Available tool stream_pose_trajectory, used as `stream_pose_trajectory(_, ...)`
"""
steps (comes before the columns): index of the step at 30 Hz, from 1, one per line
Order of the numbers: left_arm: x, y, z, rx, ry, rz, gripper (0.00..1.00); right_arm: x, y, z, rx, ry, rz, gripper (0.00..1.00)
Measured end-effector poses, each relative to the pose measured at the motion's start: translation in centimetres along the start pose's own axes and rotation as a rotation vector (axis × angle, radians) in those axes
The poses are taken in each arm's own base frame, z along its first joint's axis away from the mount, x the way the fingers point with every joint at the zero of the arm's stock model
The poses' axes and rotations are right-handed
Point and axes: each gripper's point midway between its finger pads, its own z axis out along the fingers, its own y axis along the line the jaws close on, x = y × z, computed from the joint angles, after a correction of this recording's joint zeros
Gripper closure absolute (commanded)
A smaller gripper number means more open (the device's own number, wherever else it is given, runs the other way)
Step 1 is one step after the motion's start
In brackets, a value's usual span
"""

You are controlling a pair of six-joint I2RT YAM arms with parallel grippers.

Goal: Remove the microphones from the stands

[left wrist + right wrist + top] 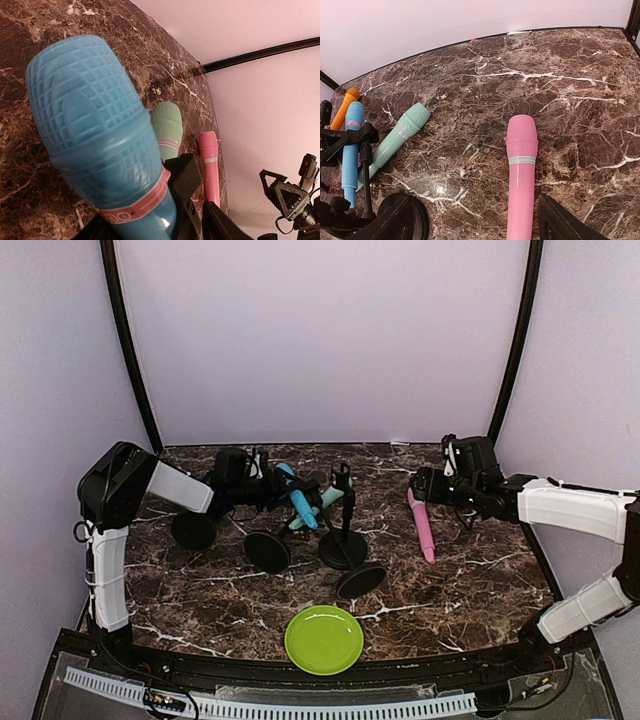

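Top view: the left claw (260, 475) is beside the blue microphone (298, 502), left of middle. Left wrist: I cannot tell if the claw holds it. Squeeze tight, lift slowly off the stand (366, 185). Right wrist: the right claw (422, 487) is spread wide above the pink microphone (521, 165)

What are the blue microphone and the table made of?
Blue microphone: looks like moulded plastic, matte, with a grid pressed into its head, so probably a toy. Table: dark marble look with white veins, slightly glossy; maybe only a printed surface.
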Motion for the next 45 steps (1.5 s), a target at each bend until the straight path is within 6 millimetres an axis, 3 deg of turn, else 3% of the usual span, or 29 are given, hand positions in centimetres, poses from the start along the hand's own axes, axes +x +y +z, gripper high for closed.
stream_pose_trajectory(18,-0.3,0.5,1.2,0.013,-0.002,-0.018,0.39,0.7,-0.4,0.0,0.005,0.009,-0.001,0.15)
stream_pose_trajectory(24,-0.6,0.1,1.3,0.025,-0.012,-0.030,0.52,0.6,-0.4,-0.1,0.004,0.006,0.000,0.15)
stream_pose_trajectory(28,-1.1,-0.7,1.3,0.055,-0.030,-0.042,0.65,0.6,-0.4,-0.1,0.004,0.004,0.000,0.15)
stream_pose_trajectory(34,-1.2,-1.2,1.0,0.067,-0.037,-0.037,0.72,-0.1,-0.4,-1.0,0.000,-0.023,0.004,0.15)
stream_pose_trajectory(38,-1.3,-2.6,-0.3,0.097,-0.055,-0.014,0.79,-0.6,-0.3,-1.6,-0.004,-0.044,0.008,0.15)
stream_pose_trajectory(45,-1.6,-7.7,-4.3,0.223,-0.124,0.116,0.85,-1.0,-0.4,-2.4,-0.007,-0.067,0.011,0.15)
